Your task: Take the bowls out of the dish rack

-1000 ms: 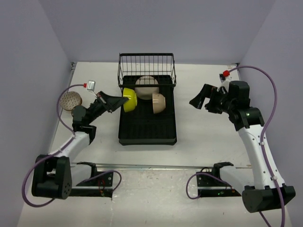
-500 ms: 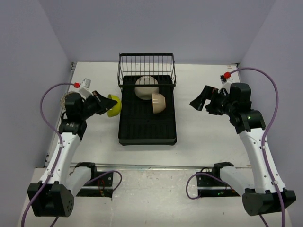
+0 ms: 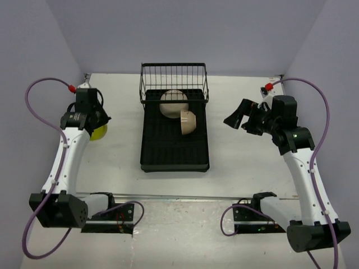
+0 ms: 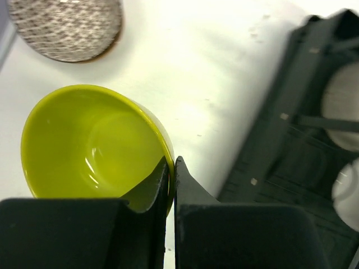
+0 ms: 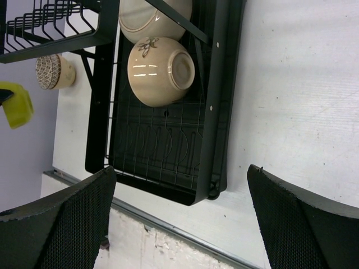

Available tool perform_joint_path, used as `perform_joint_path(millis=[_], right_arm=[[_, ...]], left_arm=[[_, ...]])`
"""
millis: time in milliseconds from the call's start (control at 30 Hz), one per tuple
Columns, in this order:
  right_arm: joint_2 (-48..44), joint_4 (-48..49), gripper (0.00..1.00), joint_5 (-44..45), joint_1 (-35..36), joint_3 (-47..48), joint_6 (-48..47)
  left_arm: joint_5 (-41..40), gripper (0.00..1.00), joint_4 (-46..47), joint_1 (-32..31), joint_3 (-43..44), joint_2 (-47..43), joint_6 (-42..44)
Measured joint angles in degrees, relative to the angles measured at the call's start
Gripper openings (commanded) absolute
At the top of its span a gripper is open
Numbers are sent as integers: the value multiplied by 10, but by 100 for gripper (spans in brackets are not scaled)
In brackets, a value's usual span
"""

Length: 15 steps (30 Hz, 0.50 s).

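Left claw (image 4: 171, 168) pinching lime-yellow bowl (image 4: 84, 140) rim off-rack, net-pattern bowl (image 4: 67, 25) already out at upper left, two cream bowls (image 3: 188, 122) remain in dish rack (image 3: 174, 154), right claw (image 3: 234, 117) wide.

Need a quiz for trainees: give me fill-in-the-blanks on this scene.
The left gripper clamps the rim of the held bowl, whose colour is ___.
The dish rack holds ___ cream bowls.
The right gripper is ___.
Missing: lime-yellow; two; open.
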Motion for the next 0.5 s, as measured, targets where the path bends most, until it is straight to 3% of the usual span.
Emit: perform_joint_path(millis=[233,500], right_arm=[[35,-15,99,0,0,51,3],[55,-25,99,0,0,93,3]], left_arm=[[-112,0,-63,8,46,99,-2],[-137,0,-58,75,-73,128,0]])
